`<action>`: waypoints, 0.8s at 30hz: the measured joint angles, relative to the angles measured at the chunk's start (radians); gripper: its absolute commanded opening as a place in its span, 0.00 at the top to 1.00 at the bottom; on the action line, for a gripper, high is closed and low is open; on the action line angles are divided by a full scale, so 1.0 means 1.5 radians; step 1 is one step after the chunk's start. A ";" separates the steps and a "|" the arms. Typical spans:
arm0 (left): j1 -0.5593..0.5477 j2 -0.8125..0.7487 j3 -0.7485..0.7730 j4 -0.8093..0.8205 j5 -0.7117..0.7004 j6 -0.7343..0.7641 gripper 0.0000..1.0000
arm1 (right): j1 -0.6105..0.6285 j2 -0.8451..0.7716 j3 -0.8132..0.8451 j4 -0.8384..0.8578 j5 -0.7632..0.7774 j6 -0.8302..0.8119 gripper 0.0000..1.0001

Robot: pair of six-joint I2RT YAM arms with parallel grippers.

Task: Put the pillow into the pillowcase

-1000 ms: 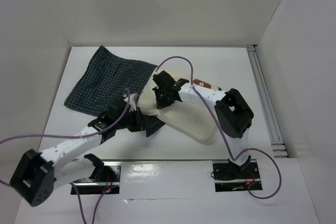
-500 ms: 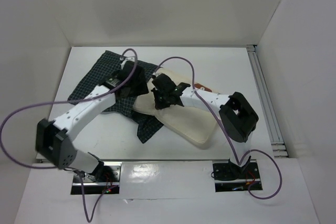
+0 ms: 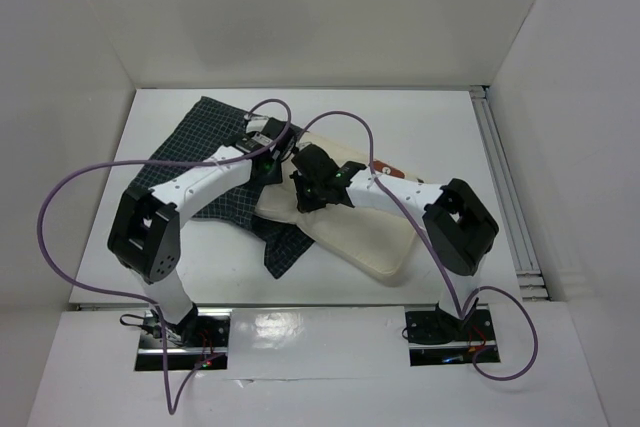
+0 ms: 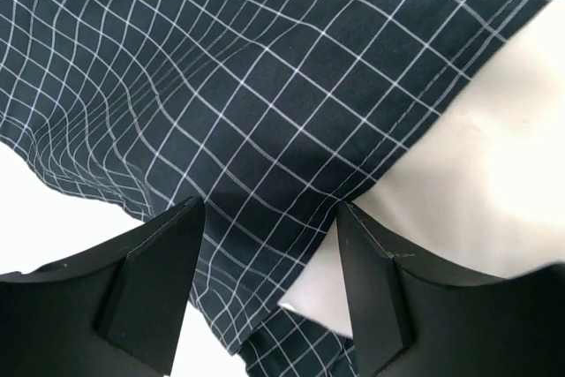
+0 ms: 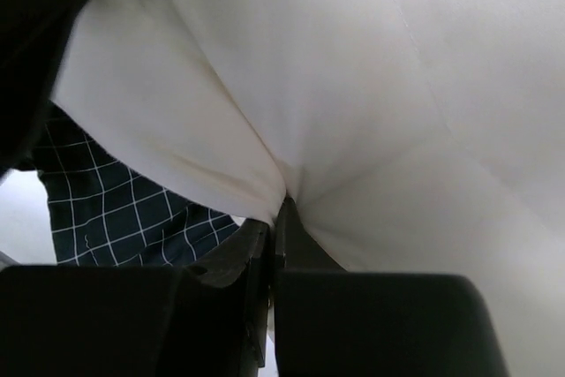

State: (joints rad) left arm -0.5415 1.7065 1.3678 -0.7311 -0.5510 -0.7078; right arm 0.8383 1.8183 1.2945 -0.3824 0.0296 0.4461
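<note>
- Your left arm has swung away from the near edge of the pillowcase and now reaches across it. The left gripper hangs over the hem beside the pillow, and the cloth still lies spread out, only shifted a little.
- Its jaws stand wide with nothing between them, and the checked hem lies just below the fingertips.
- Your right gripper is pinched tight on a fold of the pillow's cover at its left end.
- The pillow lies on the table, right of centre, with its left end overlapping the pillowcase. From above it seems to rest on the cloth rather than inside, though you cannot tell for sure.
- Judged from this, insertion has barely begun. You have yet to catch and open the mouth, then feed the pillow in.
</note>
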 measured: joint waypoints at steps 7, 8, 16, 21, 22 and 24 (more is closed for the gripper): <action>0.009 0.023 0.001 0.004 0.016 0.016 0.26 | 0.001 -0.002 0.000 -0.003 0.003 0.002 1.00; 0.014 0.022 0.001 0.008 0.029 0.020 0.26 | 0.002 -0.002 0.000 -0.003 0.004 0.002 1.00; 0.058 0.020 0.001 0.028 0.126 0.054 0.37 | 0.003 -0.005 0.000 -0.004 0.008 0.001 1.00; 0.064 0.028 0.009 0.028 0.132 0.052 0.79 | 0.003 -0.009 0.000 -0.009 0.009 0.001 1.00; 0.064 0.027 0.011 0.027 0.131 0.051 0.84 | 0.003 -0.009 0.000 -0.011 0.010 0.001 1.00; 0.064 0.026 0.017 0.026 0.133 0.054 0.89 | 0.003 -0.011 0.000 -0.016 0.011 0.001 1.00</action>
State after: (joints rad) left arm -0.4454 1.7458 1.3933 -0.6922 -0.3511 -0.6266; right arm 0.8421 1.8023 1.2945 -0.4061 0.0463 0.4480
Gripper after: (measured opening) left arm 0.150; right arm 0.029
